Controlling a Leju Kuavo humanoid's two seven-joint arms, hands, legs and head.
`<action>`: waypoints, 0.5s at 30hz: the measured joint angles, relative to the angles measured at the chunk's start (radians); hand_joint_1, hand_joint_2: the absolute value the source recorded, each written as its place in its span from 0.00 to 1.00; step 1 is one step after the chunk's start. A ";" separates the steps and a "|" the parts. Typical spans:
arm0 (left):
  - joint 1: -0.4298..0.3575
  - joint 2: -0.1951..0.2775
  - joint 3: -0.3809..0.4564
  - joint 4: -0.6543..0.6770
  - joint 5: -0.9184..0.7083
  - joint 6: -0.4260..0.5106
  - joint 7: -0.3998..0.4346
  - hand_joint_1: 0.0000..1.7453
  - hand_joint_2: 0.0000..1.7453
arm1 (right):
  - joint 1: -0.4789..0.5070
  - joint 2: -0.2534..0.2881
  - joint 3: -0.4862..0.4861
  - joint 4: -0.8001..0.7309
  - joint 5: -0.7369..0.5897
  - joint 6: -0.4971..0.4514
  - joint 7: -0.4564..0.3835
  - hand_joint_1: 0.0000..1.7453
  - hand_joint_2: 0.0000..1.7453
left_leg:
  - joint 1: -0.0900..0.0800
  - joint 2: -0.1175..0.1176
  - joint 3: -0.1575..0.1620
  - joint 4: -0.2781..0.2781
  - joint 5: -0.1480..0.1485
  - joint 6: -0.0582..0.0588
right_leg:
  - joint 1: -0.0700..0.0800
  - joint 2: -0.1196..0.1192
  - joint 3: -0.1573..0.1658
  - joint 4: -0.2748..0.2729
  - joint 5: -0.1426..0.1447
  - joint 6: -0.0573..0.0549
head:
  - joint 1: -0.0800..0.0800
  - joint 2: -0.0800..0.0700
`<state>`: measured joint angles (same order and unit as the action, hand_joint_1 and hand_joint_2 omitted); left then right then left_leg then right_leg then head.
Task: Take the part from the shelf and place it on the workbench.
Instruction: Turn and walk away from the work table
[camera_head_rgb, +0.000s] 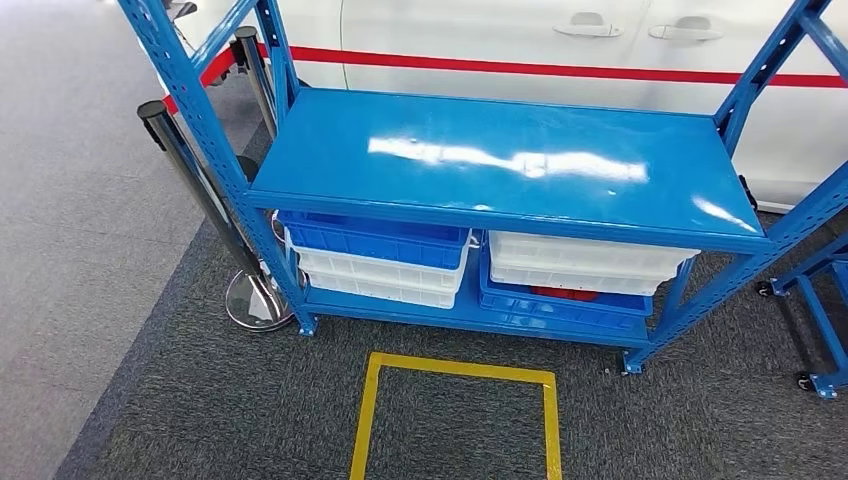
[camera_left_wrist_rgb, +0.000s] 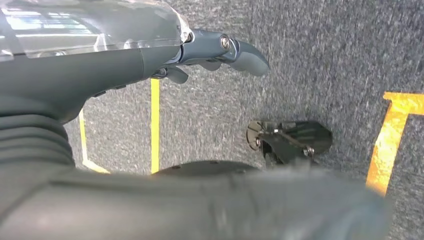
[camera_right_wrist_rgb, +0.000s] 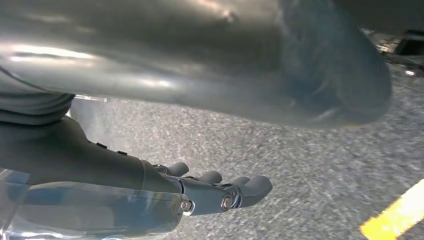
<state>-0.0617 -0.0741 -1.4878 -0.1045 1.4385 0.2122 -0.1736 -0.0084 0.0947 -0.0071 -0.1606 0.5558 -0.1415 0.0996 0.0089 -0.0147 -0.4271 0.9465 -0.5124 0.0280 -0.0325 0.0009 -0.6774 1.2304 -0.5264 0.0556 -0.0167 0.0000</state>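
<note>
While I face the blue shelf (camera_head_rgb: 480, 165), its top board bare and glossy, both arms hang over grey carpet. My left hand (camera_left_wrist_rgb: 215, 52) holds nothing, fingers loosely extended; my right hand (camera_right_wrist_rgb: 215, 192) likewise. Beneath that board sit stacked blue and white bins (camera_head_rgb: 380, 260); something red (camera_head_rgb: 565, 293) shows in the right-hand stack, whether the part I cannot tell.

Shelf (camera_head_rgb: 500, 160) behind floor square (camera_head_rgb: 455, 420) — bins (camera_head_rgb: 380, 262) on lower level — post (camera_head_rgb: 200, 190) left.
</note>
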 joint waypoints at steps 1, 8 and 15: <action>0.000 0.000 0.000 0.000 0.000 0.000 0.000 0.00 0.00 | 0.000 -0.001 0.000 0.000 0.000 0.000 0.000 0.00 0.00 | 0.003 -0.001 0.003 0.006 -0.006 -0.007 | -0.004 0.000 0.030 -0.063 0.037 0.003 | 0.000 0.000; -0.006 0.001 0.000 0.000 0.001 -0.002 -0.001 0.00 0.00 | 0.003 -0.003 -0.001 0.000 0.001 0.000 0.001 0.00 0.00 | 0.007 0.000 0.003 0.057 -0.047 -0.053 | 0.002 -0.001 0.095 -0.188 0.051 -0.050 | 0.001 0.000; -0.009 0.000 0.001 0.000 0.023 -0.020 -0.010 0.00 0.00 | 0.000 -0.003 -0.003 0.000 0.004 0.002 0.008 0.00 0.00 | 0.009 0.007 -0.196 0.311 -0.107 -0.056 | 0.014 -0.003 0.135 -0.190 0.017 -0.070 | -0.003 0.000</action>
<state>-0.0711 -0.0736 -1.4863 -0.1045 1.4616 0.1925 -0.1840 -0.0082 0.0919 -0.0096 -0.1606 0.5596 -0.1397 0.1073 0.0177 -0.0075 -0.6230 1.2578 -0.6190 -0.0279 -0.0181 -0.0021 -0.5422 1.0404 -0.5091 -0.0145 -0.0194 0.0000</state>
